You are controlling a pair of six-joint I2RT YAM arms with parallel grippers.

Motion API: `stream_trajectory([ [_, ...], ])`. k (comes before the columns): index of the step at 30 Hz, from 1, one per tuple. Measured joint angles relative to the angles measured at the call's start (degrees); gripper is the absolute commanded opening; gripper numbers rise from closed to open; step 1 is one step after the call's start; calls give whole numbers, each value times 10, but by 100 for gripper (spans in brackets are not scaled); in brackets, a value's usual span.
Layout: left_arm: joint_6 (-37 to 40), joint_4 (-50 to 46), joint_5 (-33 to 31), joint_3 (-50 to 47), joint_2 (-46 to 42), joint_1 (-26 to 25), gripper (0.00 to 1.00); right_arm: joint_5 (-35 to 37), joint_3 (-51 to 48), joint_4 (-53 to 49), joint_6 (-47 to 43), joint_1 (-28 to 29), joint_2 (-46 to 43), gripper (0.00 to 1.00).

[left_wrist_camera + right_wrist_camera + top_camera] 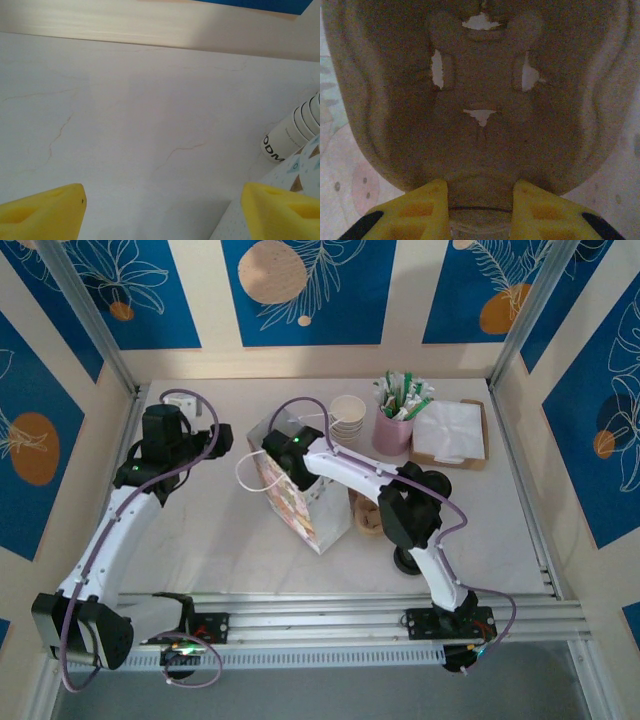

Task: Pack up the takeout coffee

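Right pincer (480,189) inside the bag (322,515); its hold is unclear.

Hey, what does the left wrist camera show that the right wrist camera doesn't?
Left wrist, not right: bare marbled table, a white ringed stack with black lettering, and the left fingers spread wide. Right wrist, not left: a brown pulp carrier close up, its lower edge between the right fingers. Both: yellow fingers and some patterned bag.
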Motion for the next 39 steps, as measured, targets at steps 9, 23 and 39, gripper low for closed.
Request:
stream_trajectory([
  [9, 1, -17, -4, 0, -35, 0, 81, -4, 60, 3, 46, 3, 0, 50],
  [23, 3, -25, -9, -16, -48, 0, 81, 1, 128, -24, 64, 7, -27, 59],
  [39, 14, -28, 8, -29, -70, 0, 82, 17, 197, -44, 61, 11, -171, 53],
])
